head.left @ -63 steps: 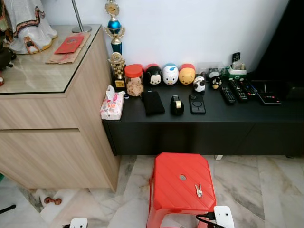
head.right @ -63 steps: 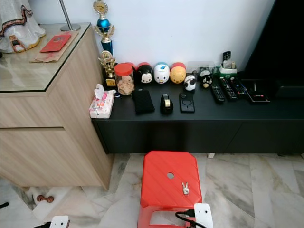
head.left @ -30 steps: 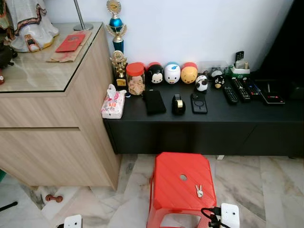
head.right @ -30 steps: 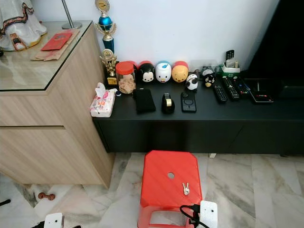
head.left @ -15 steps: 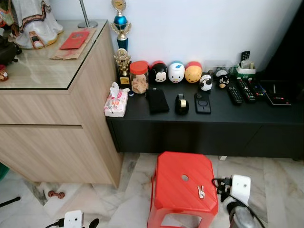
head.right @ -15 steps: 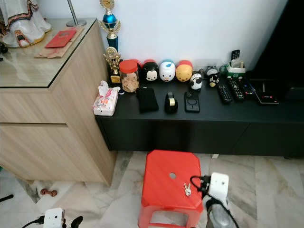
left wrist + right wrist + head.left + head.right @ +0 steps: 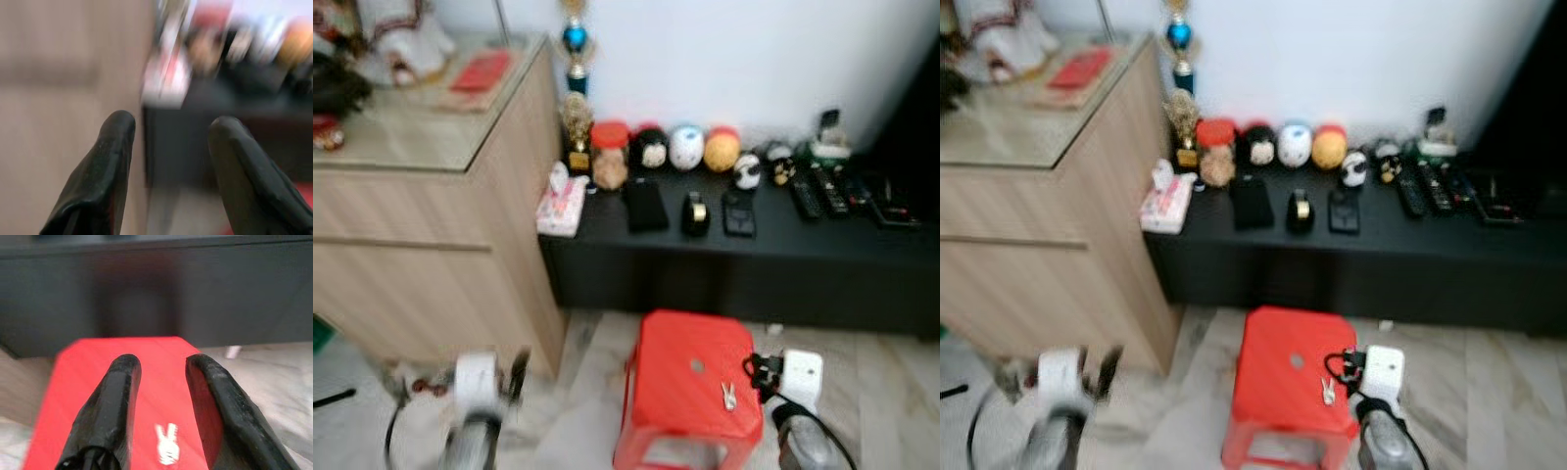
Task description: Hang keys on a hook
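Both arms risen since half second ago; views blurred. Right gripper (image 7: 161, 377) fingers apart, just above red stool (image 7: 680, 392). Keys (image 7: 728, 396) at stool's 4 o'clock corner. Left gripper (image 7: 168, 147) fingers apart, moving fast. Risks: blurred aim; flat keys slipping off stool edge; no hook visible.

red stool (image 7: 690, 387), silver keys (image 7: 728, 396), black cabinet (image 7: 744, 255)

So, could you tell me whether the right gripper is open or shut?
Open. In the right wrist view the right gripper shows a clear gap between its fingers, with the keys lying on the red stool below.
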`<state>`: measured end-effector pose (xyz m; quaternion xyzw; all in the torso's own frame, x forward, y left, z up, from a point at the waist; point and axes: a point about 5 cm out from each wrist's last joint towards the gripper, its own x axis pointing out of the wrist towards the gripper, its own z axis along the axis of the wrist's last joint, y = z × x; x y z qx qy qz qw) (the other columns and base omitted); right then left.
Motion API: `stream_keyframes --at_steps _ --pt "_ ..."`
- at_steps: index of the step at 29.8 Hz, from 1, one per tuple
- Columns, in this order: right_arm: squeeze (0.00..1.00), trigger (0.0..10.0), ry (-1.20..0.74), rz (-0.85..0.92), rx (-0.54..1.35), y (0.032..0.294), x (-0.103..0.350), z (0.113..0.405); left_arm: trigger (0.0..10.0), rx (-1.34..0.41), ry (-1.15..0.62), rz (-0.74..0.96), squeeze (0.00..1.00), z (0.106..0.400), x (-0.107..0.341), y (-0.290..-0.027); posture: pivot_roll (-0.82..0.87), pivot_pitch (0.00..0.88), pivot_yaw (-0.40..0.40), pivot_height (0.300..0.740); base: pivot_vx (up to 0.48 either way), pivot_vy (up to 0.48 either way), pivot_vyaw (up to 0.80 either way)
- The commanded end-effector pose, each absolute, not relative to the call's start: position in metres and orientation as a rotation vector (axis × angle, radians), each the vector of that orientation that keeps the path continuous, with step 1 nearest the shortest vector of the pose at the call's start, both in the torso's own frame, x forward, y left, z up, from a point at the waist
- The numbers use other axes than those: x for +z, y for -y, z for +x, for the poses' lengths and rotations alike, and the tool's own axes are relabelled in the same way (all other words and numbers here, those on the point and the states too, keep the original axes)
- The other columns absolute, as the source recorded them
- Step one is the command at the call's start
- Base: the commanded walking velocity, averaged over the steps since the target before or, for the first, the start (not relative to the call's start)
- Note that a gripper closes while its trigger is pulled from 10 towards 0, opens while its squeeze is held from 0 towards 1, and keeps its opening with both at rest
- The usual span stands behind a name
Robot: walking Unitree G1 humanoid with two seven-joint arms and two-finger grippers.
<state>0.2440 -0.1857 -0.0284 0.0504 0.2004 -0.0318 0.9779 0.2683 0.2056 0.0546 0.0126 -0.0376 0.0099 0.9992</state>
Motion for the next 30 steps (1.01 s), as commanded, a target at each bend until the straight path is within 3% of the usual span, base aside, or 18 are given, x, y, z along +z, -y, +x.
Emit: stream_keyframes --at_steps 1,11,23,30 --pt "0.00 10.0 -0.428 0.101 -0.063 0.188 -0.030 0.243 10.0 0.010 0.031 -0.012 0.00 0.260 0.045 -0.202 -0.08 0.000 -0.036 0.740 0.000 0.000 0.00" --pt "0.00 10.0 -0.328 0.069 -0.099 0.193 -0.018 0.247 10.0 -0.059 0.036 -0.003 0.00 0.253 0.046 -0.197 -0.09 0.000 -0.025 0.740 0.000 0.000 0.00" --pt "0.00 10.0 -0.364 -0.015 -0.116 0.203 -0.016 0.252 10.0 -0.021 -0.032 -0.020 0.00 0.259 0.047 -0.195 -0.11 0.038 -0.039 0.740 0.000 0.000 0.00" --pt "0.00 10.0 -0.385 -0.038 -0.104 0.202 -0.018 0.252 10.0 -0.008 -0.049 -0.027 0.00 0.257 0.046 -0.195 -0.11 0.035 -0.038 0.701 0.000 0.000 0.00"
